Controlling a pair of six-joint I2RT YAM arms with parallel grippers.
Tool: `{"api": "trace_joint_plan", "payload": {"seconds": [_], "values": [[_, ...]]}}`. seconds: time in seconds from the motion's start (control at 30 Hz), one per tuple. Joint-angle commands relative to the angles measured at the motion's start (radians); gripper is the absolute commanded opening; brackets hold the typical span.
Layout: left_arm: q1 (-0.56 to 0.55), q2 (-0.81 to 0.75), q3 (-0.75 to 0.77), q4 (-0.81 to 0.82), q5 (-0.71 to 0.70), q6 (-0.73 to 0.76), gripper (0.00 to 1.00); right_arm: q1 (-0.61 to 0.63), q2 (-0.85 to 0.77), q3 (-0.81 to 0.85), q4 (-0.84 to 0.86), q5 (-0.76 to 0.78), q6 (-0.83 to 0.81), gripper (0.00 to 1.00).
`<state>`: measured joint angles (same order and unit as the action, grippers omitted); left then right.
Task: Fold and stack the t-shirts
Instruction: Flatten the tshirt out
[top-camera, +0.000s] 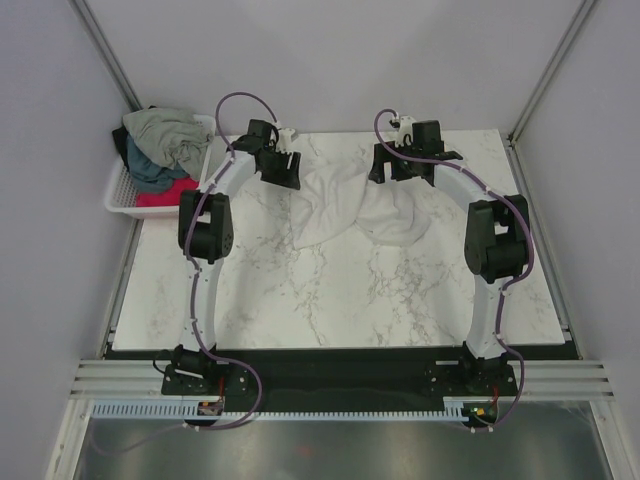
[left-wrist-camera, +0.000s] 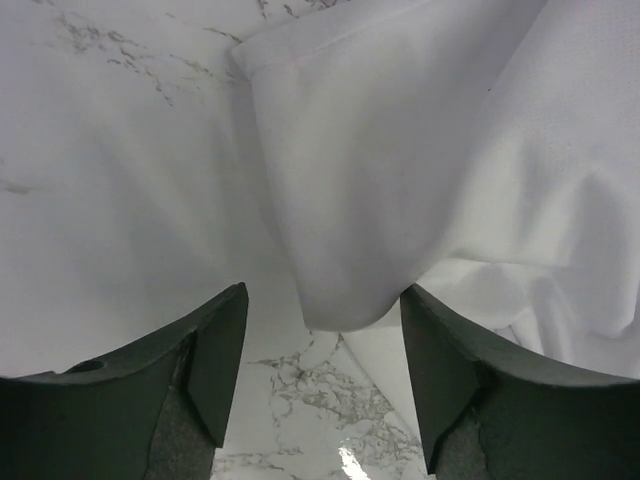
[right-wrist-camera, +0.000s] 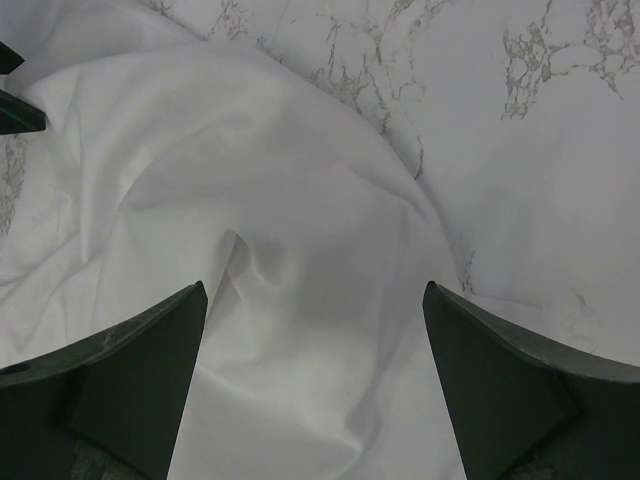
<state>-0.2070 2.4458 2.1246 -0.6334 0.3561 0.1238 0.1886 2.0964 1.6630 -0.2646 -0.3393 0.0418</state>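
A plain white t-shirt (top-camera: 345, 205) lies crumpled at the back middle of the marble table. My left gripper (top-camera: 287, 168) hovers at its left edge, open and empty; in the left wrist view a fold of the white shirt (left-wrist-camera: 400, 180) hangs between the fingers (left-wrist-camera: 215, 350). My right gripper (top-camera: 392, 166) hovers over the shirt's right part, open wide and empty, with white cloth (right-wrist-camera: 290, 290) under the jaws. Grey-green (top-camera: 170, 132), dark teal (top-camera: 150, 168) and red-pink (top-camera: 168, 192) shirts are piled in the basket at the left.
The white lattice basket (top-camera: 118, 193) stands on the table's back left corner. Grey walls and metal frame posts close in the back and sides. The marble table (top-camera: 340, 300) extends toward the arm bases.
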Motion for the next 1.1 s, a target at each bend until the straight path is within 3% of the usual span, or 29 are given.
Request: {"api": "trace_joint_plan", "payload": {"seconds": [0.0, 0.03, 0.1, 0.13, 0.17, 0.43, 0.6, 0.73, 0.9, 1.07], "values": [[-0.006, 0.021, 0.075, 0.028, 0.089, -0.032, 0.67, 0.000, -0.007, 0.040, 0.013, 0.028, -0.029, 0.98], [-0.008, 0.024, 0.083, 0.031, 0.101, -0.032, 0.61, 0.000, -0.009, 0.043, 0.013, 0.040, -0.034, 0.98], [-0.006, 0.018, 0.084, 0.035, 0.113, -0.030, 0.21, 0.000, -0.018, 0.053, 0.013, 0.089, -0.034, 0.98], [-0.008, 0.006, 0.083, 0.041, 0.107, -0.039, 0.07, 0.000, -0.021, 0.057, 0.014, 0.111, -0.034, 0.98], [-0.008, -0.004, 0.081, 0.044, 0.109, -0.045, 0.02, -0.003, -0.027, 0.061, 0.015, 0.130, -0.036, 0.98], [-0.049, -0.132, 0.188, 0.109, 0.288, -0.115, 0.02, -0.055, -0.101, 0.178, 0.080, 0.463, -0.034, 0.98], [-0.152, -0.162, 0.310, 0.124, 0.433, -0.223, 0.02, -0.100, -0.124, 0.219, 0.103, 0.496, -0.062, 0.98], [-0.218, -0.229, 0.282, 0.115, 0.526, -0.254, 0.02, -0.123, -0.134, 0.204, 0.102, 0.502, -0.059, 0.98], [-0.266, -0.382, 0.143, 0.049, 0.495, -0.037, 0.02, -0.136, -0.150, 0.176, 0.102, 0.487, -0.046, 0.98], [-0.250, -0.548, 0.017, -0.223, 0.511, 0.158, 0.02, -0.138, -0.157, 0.164, 0.097, 0.471, -0.045, 0.98]]}}
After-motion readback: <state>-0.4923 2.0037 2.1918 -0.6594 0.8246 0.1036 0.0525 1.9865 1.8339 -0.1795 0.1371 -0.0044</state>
